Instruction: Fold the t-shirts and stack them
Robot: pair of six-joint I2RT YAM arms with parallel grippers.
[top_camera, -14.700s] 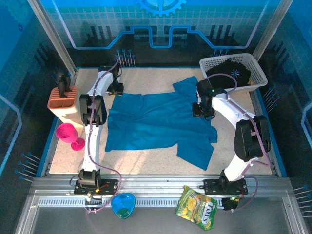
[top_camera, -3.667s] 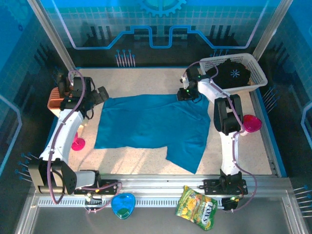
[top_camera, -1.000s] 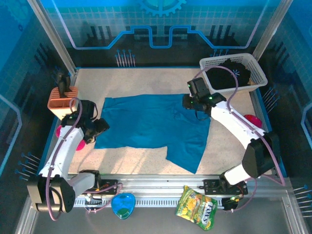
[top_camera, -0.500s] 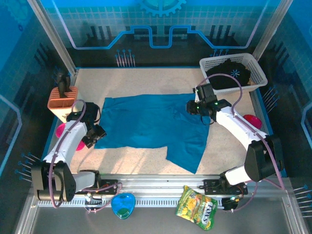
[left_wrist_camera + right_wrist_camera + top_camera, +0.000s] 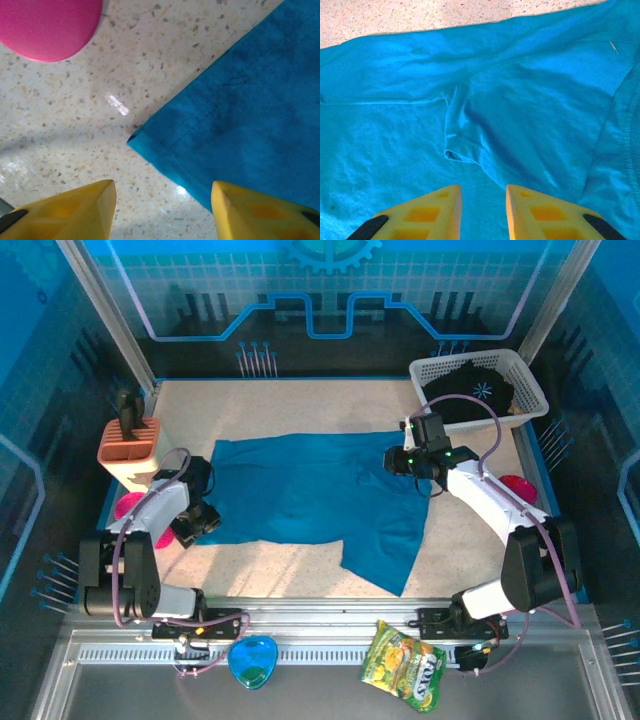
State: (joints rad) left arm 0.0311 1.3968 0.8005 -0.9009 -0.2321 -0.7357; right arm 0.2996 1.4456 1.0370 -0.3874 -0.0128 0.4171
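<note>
Top external view: the teal-blue t-shirt (image 5: 310, 490) lies spread on the speckled table (image 5: 300, 410), one sleeve trailing off its near-right side. The left gripper (image 5: 195, 525) hovers at the shirt's near-left corner, jaws wide apart and empty. The right gripper (image 5: 400, 462) hangs above a turned-over fold on the shirt's right side, jaws narrowly parted, holding nothing. The black t-shirt (image 5: 470, 395) sits bunched in a white basket (image 5: 530, 380) beyond the teal shirt's far-right corner
</note>
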